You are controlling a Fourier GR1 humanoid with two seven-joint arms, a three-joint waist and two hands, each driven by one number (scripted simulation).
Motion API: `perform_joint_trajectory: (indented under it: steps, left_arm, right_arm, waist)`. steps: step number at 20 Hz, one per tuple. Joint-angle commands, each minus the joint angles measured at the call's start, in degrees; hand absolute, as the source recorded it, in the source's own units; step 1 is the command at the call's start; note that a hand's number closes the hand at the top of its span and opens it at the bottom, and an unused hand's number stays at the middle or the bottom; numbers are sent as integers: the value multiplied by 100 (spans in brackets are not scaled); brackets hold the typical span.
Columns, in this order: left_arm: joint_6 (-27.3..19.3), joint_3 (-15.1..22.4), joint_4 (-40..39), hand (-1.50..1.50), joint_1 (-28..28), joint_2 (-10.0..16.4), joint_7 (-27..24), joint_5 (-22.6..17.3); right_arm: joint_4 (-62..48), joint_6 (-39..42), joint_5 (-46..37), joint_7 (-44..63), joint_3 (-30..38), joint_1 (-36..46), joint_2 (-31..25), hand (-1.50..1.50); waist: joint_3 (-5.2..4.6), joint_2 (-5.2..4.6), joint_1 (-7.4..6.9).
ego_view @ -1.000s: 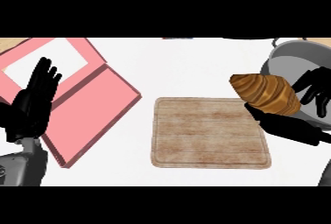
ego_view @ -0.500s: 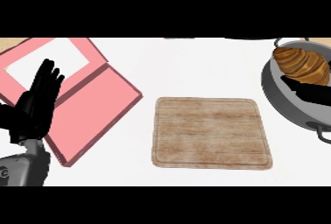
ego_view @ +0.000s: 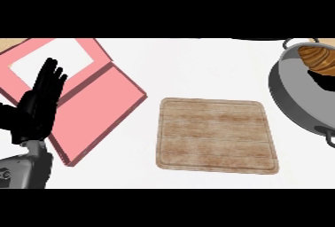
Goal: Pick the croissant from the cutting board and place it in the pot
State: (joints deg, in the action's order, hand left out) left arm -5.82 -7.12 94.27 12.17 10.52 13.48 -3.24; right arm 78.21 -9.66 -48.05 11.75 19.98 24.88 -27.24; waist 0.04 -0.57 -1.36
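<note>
Shifted a touch farther right of the cutting board (ego_view: 216, 135) since half a second ago: croissant (ego_view: 318, 60) and, beneath it, right hand (ego_view: 323, 81), both closer to the view's right edge. Unmoved meanwhile: board, pot and left hand.

Nearest, off the board's near-left corner: grey left forearm (ego_view: 21, 170), entering from below. Just beyond it, well left of the board: left hand (ego_view: 38, 108), resting open, fingers straight, close together, pointing up, holding nothing. Partly behind that hand, left of the board and reaching past its far-left corner: pink folder-like thing (ego_view: 98, 104), lying open and flat, with a white rectangle (ego_view: 56, 60) in its far leaf.

Right of the board and apart from it: grey pot (ego_view: 291, 95), with one loop handle (ego_view: 327, 137) on its near side. Inside the pot's rim outline, at its far right: croissant, brown, ridged, tilted. Against the croissant's near end: right hand, only a dark patch cut by the edge. Closed on the croissant or not: cannot tell. Resting on the pot's floor or held above it: likewise cannot tell.
</note>
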Motion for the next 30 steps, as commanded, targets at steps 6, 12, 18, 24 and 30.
perform_joint_trajectory:
  steps: [6, 12, 18, 24, 30]
  left_arm:
    - [-90, 38, -228, 0, 203, -66, -62, 141]
    - [286, -180, -123, 0, 49, 172, -103, -198]
    - [220, -128, -95, 0, 115, 106, -42, -154]
    - [-79, 123, 136, 0, -122, -175, 3, 116]
    - [-44, 77, 130, 0, -224, -195, -134, 74]
  right_arm:
    - [-3442, -1348, -291, -1574, 284, 990, -488, 150]
    - [-4826, -922, 334, -1641, 819, 1574, -514, -150]
    - [-5493, -103, 1079, -2775, 1186, 1901, -482, -150]
    - [-5567, 201, 2284, -3982, 2258, 1794, -649, -150]
    - [-6013, 1179, 2921, -4081, 2756, 1817, -1333, -150]
  waist:
    - [5, 1, 5]
    - [14, -44, -151]
    - [16, -31, -99]
    - [31, -21, -74]
    - [15, 0, -31]
